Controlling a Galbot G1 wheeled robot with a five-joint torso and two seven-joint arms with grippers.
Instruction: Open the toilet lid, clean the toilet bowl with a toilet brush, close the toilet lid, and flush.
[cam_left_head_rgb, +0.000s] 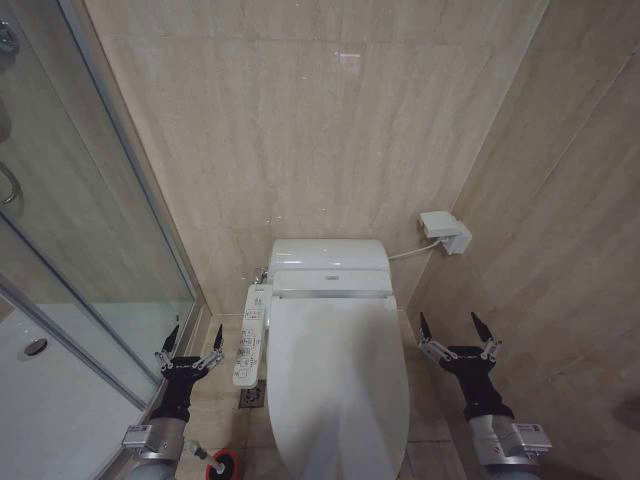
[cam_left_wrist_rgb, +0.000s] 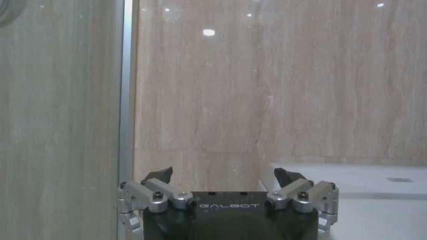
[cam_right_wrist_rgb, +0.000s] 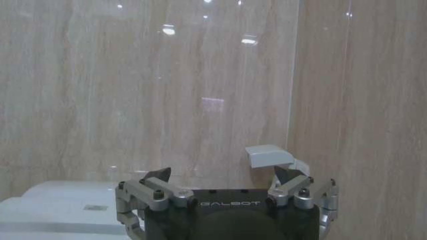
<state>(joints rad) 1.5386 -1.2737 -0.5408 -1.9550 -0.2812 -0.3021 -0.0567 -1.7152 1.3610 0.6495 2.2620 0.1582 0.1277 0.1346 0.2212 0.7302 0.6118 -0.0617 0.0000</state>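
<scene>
Step 1 not begun: toilet lid (cam_left_head_rgb: 335, 380) is down, w/ left hand (cam_left_head_rgb: 188, 345) and right hand (cam_left_head_rgb: 456, 333) both spread apart, holding nothing, either side. Next, you'll need one hand under the lid's front edge to lift it.

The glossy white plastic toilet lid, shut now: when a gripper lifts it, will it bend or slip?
The glossy white plastic oval toilet lid looks like one rigid moulded shell, so it probably swings up without flexing. Its shiny, smooth surface suggests that fingers could slide on it. It is broad but looks thin, so likely fairly light.
</scene>
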